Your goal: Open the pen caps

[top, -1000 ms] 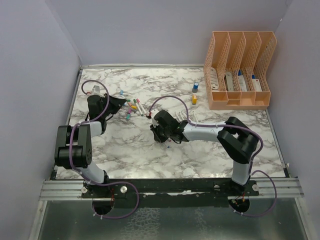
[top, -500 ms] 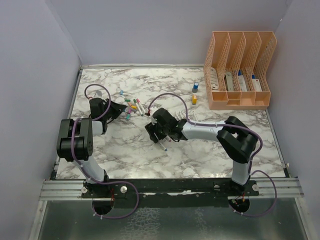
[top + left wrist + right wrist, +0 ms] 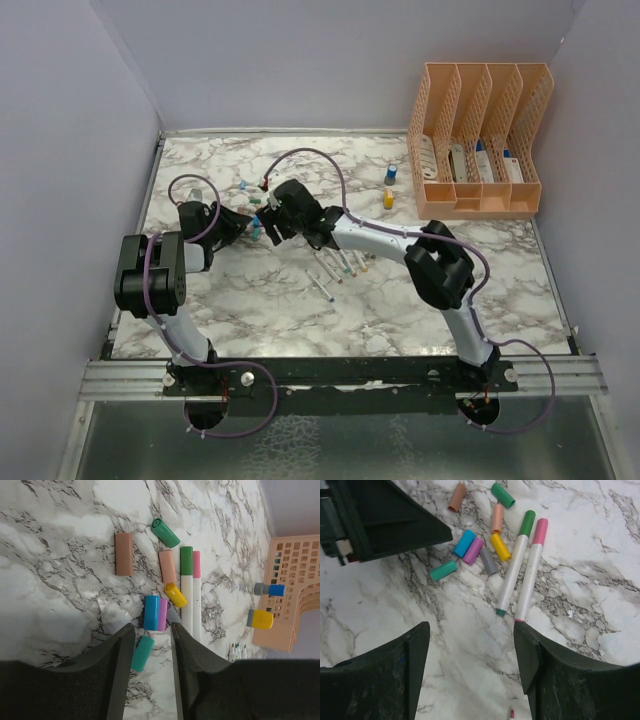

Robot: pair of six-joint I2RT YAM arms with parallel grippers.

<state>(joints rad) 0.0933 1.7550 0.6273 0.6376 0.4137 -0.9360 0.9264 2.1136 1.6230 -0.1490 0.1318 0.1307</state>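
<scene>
Several loose pen caps lie clustered at the back left (image 3: 256, 214): green (image 3: 165, 532), tan (image 3: 123, 553), peach (image 3: 167, 566), yellow (image 3: 175, 594), blue (image 3: 151, 612) and purple (image 3: 162, 614). A teal cap (image 3: 142, 653) lies flat on the table between the jaws of my left gripper (image 3: 151, 634), which is open and low. It lies close to one finger. Two white pens keep their caps, one green (image 3: 526, 523), one pink (image 3: 540, 531). My right gripper (image 3: 470, 632) hovers open above bare marble just short of those pens' tail ends, holding nothing.
Several uncapped pens (image 3: 336, 268) lie near the table's middle. A peach desk organizer (image 3: 480, 140) stands at the back right, with a blue cylinder (image 3: 391, 173) and a yellow block (image 3: 388, 198) to its left. The two grippers sit close together by the caps.
My right arm has swung from the table's middle back-left to the cap cluster, leaving a pen on the marble, and its jaws have opened. My left gripper has stayed by the caps.
</scene>
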